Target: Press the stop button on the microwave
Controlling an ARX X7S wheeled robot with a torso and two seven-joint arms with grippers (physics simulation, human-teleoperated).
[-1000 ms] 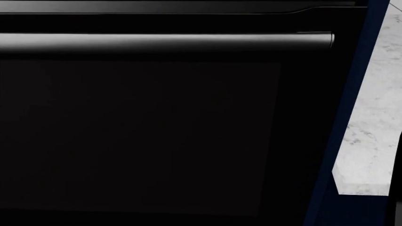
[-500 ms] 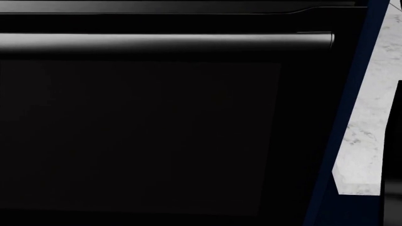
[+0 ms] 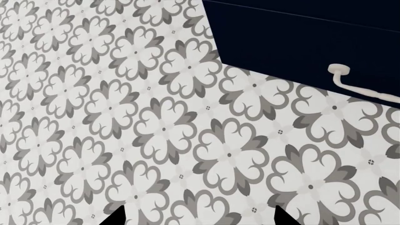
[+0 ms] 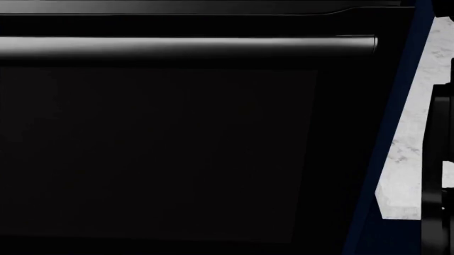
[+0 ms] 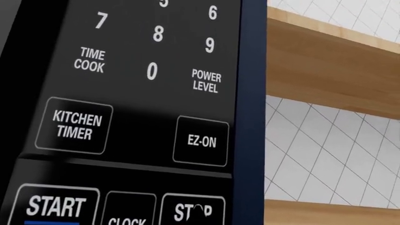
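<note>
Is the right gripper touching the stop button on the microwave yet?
Cannot tell. In the right wrist view the stop button sits at the frame's edge with a dark spot over its lettering, the tip of the closed fingers, but neither contact nor gap is plain.

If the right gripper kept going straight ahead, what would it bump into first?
Probably the STOP button on the microwave panel: a dark tip already overlaps its lettering. Whether it touches yet, I cannot tell.

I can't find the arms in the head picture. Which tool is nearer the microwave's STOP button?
The right. Its wrist view sits close to the black microwave keypad, the white-lettered STOP button right ahead. The left tool's view shows only patterned floor tiles and a navy cabinet.
</note>
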